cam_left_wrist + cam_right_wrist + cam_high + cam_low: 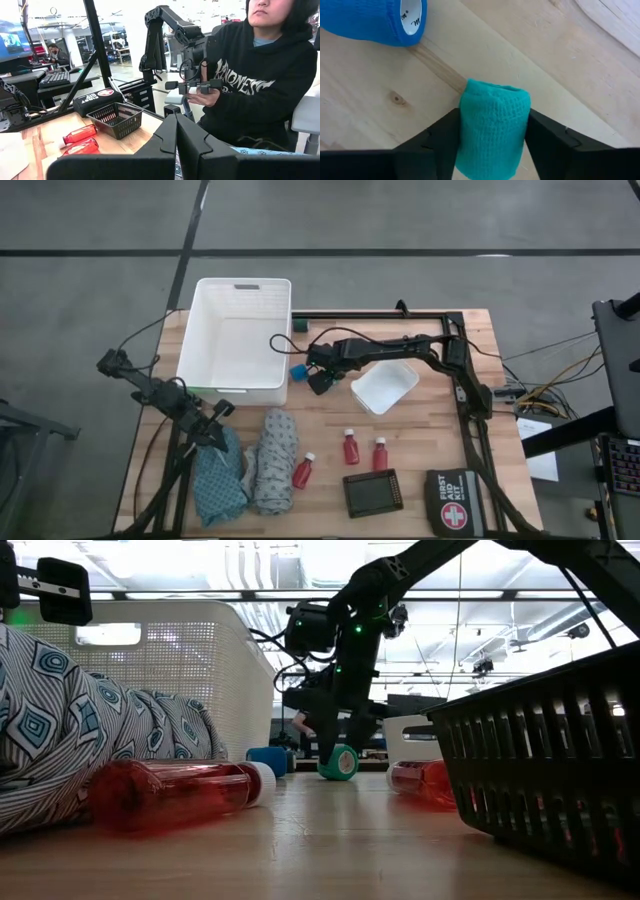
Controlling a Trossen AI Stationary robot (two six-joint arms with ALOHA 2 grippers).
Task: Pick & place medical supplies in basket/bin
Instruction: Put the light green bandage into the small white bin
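Observation:
My right gripper [322, 378] reaches in from the table's right side and is closing on the small green roll [493, 129], just right of the large white basket [240, 330]. The blue roll [375, 20] lies on the wood beside it, close to the basket's wall. Three red bottles [303, 470] [351, 447] [380, 453] lie on their sides near the front. The teal cloth [218, 478] and the grey patterned cloth [272, 460] lie bunched at front left. My left gripper [176, 145] waits shut above those cloths. My right gripper has the green roll between its two fingers, one finger [437, 135] on each opposite side of the roll's side wall [470, 125]. It comes down from above, slanting from the table's right. The roll's underside [340, 775] rests on the table.
A small shallow white tray [385, 387] sits right of the right gripper. A small black basket [372, 492] and the black first aid pouch [452, 500] lie at the front right. A black frame [470, 380] borders the right side. A seated person [260, 75] is beyond the table.

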